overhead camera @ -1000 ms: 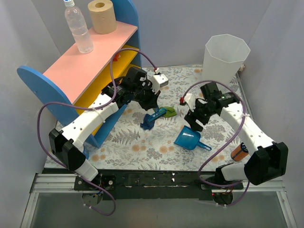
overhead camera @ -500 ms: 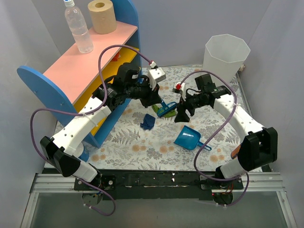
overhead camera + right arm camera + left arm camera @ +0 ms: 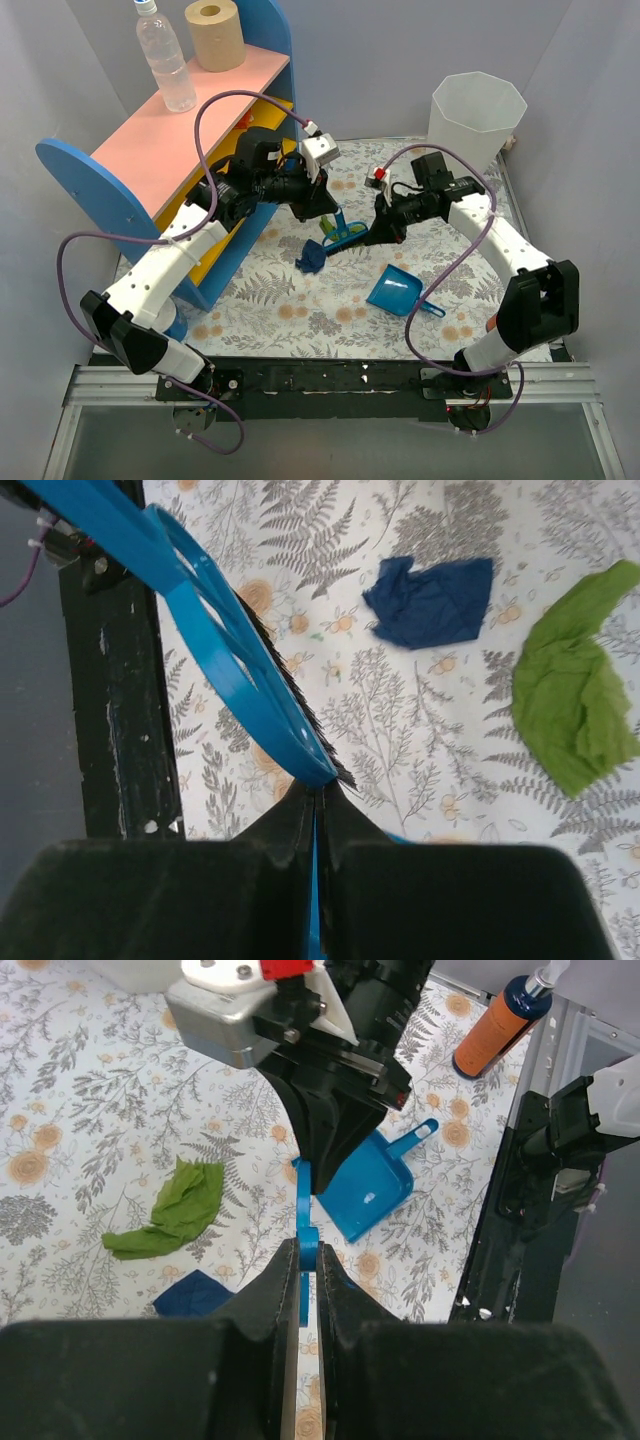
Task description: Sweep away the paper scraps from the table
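Observation:
A small blue hand brush (image 3: 347, 234) hangs above the table (image 3: 300, 310), gripped from both sides. My left gripper (image 3: 308, 1256) is shut on its handle. My right gripper (image 3: 318, 792) is shut on the thin blue edge at the bristle end (image 3: 300, 715). A green paper scrap (image 3: 172, 1210) and a navy scrap (image 3: 197, 1294) lie on the flowered cloth below the brush. Both show again in the right wrist view, green (image 3: 575, 705) and navy (image 3: 432, 598). The blue dustpan (image 3: 395, 291) lies flat on the cloth to the right of the navy scrap (image 3: 310, 261).
A white bin (image 3: 475, 118) stands at the back right. The pink-and-yellow shelf (image 3: 190, 145) with blue ends fills the left, carrying a water bottle (image 3: 165, 60) and a paper roll (image 3: 215, 35). An orange bottle (image 3: 495, 1030) stands near the table's front right edge.
My right gripper swung left to the brush and closed on its bristle end. My left gripper carried the brush up and a little to the right.

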`<state>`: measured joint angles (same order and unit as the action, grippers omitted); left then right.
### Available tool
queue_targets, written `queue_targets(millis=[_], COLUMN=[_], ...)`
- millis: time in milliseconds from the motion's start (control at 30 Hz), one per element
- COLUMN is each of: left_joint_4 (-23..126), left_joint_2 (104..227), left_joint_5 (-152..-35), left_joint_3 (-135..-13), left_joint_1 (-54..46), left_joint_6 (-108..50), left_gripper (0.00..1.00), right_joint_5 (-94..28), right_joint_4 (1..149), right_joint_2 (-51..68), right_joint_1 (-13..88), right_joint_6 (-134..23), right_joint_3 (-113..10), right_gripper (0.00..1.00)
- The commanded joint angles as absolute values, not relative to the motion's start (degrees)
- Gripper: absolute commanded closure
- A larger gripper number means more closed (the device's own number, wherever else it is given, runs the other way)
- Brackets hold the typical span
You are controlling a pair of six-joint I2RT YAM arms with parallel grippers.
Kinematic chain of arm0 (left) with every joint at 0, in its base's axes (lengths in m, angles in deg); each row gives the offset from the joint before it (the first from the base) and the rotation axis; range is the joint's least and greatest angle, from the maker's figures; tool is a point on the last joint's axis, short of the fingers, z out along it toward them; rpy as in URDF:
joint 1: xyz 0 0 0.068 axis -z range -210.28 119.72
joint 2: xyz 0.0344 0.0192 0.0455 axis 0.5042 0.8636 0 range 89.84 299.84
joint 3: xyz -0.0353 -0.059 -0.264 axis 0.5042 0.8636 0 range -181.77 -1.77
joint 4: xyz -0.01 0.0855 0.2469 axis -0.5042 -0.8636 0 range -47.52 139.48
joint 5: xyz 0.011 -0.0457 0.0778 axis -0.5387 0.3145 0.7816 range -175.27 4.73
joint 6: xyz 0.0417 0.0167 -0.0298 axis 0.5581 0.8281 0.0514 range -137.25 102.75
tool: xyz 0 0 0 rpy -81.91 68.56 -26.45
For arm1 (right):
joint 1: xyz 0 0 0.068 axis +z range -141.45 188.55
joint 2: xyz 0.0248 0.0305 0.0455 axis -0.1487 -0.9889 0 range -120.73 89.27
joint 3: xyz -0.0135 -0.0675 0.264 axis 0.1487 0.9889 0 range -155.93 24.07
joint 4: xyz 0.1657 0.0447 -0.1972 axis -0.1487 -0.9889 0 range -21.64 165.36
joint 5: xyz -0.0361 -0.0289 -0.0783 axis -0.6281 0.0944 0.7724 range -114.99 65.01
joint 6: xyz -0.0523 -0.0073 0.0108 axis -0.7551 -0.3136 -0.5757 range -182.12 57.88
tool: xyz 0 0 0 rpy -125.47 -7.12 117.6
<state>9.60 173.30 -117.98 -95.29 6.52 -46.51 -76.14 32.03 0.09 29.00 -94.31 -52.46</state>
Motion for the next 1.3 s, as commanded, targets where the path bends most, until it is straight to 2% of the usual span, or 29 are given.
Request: queue_targets(millis=[0,100,133,433,600,667,700,733,800,833,933,967,1000,1033,1133,1267], left_joint_4=[10.46,9.49,9.23,9.31,9.93,10.28,10.37,10.37,10.19,9.93,6.35,4.15,1.87,-3.29,-11.75,-13.62], left_joint_2=[172.64,172.99,173.07,174.04,174.48,174.48,174.48,174.66,174.57,174.57,175.62,176.58,177.55,178.6,183.44,186.34], left_joint_5=[-119.72,-120.69,-121.04,-123.5,-123.94,-124.03,-123.86,-123.33,-123.07,-122.72,-122.71,-122.71,-122.71,-122.8,-123.94,-126.84], left_joint_3=[-96.25,-97.31,-97.48,-97.92,-98.36,-98.36,-98.45,-98.54,-98.8,-98.98,-99.85,-102.03,-103.53,-105.11,-111.09,-114.53], left_joint_1=[5.93,5.58,5.67,5.32,5.05,4.96,4.79,4.7,4.53,4.44,4.44,4.35,4.44,4.35,4.35,4.44], left_joint_6=[-46.35,-46.08,-45.99,-46.26,-46.69,-46.78,-46.61,-46.52,-46.08,-45.73,-41.02,-38.37,-35.91,-30.93,-23.35,-21.12], left_gripper=[1.0,1.0,1.0,1.0,1.0,1.0,1.0,1.0,1.0,1.0,1.0,0.91,0.77,0.56,0.44,0.44], right_joint_5=[-77.82,-72.81,-71.67,-81.75,-87.03,-88.0,-88.44,-88.62,-87.83,-86.96,-82.04,-79.42,-78.43,-77.81,-77.19,-75.97], right_joint_4=[31.77,32.73,33.09,31.6,29.31,28.7,28.43,28.34,26.77,26.33,24.31,23.43,22.72,20.28,16.84,16.91], right_joint_2=[6.21,7.97,7.97,3.15,-2.74,-3.8,-3.89,-3.89,-3.28,-2.84,-0.64,0.14,0.33,0.15,-0.9,-0.99], right_joint_1=[29.56,28.16,27.71,26.13,28.32,28.94,29.11,29.03,28.94,28.85,28.77,28.77,28.85,28.85,28.94,29.29], right_joint_6=[-96.48,-94.92,-94.04,-98.77,-99.56,-99.65,-99.48,-99.22,-101.39,-102.28,-106.83,-108.51,-109.66,-111.5,-113.97,-113.98], right_joint_3=[-48.62,-48.79,-49.05,-54.41,-59.33,-59.95,-59.78,-59.34,-58.81,-58.46,-56.71,-56.88,-57.57,-58.28,-61.79,-62.77], right_gripper=[0.99,0.45,0.03,0.02,0.09,0.2,0.27,0.39,0.5,0.65,0.98,0.99,0.99,0.99,0.99,0.99])
